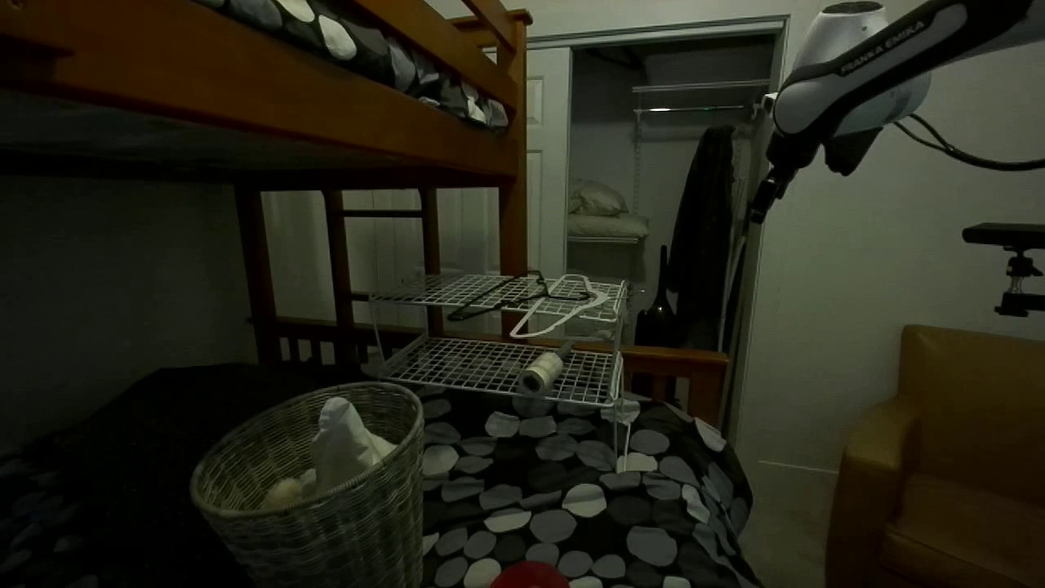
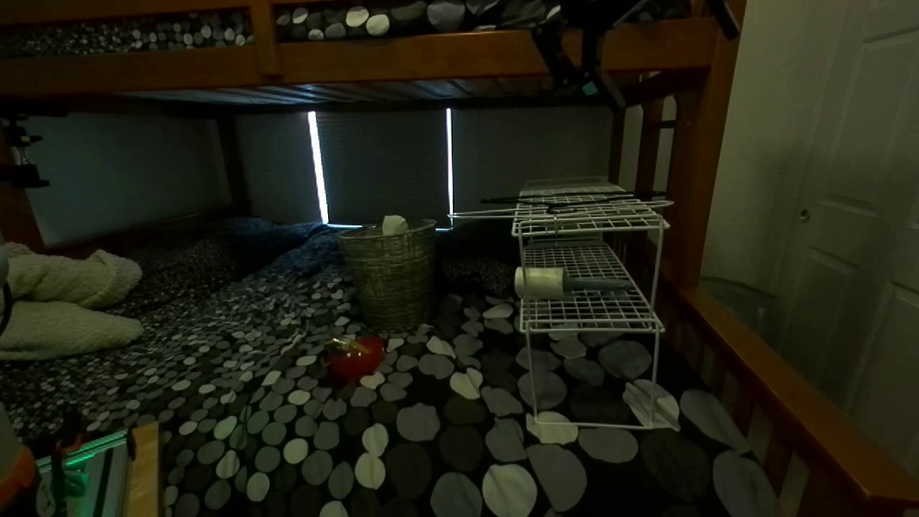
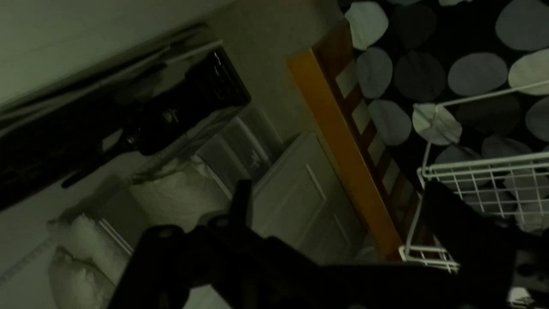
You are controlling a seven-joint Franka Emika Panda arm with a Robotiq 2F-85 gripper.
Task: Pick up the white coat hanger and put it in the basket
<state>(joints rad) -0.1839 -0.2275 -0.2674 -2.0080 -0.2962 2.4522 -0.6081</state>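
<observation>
The white coat hanger [image 1: 539, 305] lies on the top shelf of a white wire rack, crossing a black hanger [image 1: 490, 304]. One end juts past the shelf edge toward the basket side, seen in an exterior view [image 2: 481, 215]. The wicker basket [image 1: 351, 527] stands upright on the bed with white cloth inside; it also shows in an exterior view [image 2: 388, 283]. My gripper [image 1: 763, 204] is high in the air, apart from the rack and hanger. In the wrist view its fingers [image 3: 339, 186] are wide apart with nothing between them. I cannot make out the white hanger there.
The wire rack [image 2: 592, 319] holds a lint roller [image 2: 542, 283] on its lower shelf. A red bowl [image 2: 357, 357] sits on the bed near the basket. The upper bunk's wooden rail [image 2: 431, 61] overhangs the bed. A footboard [image 3: 334, 128] runs beside the rack. A tan armchair [image 1: 939, 457] stands beyond.
</observation>
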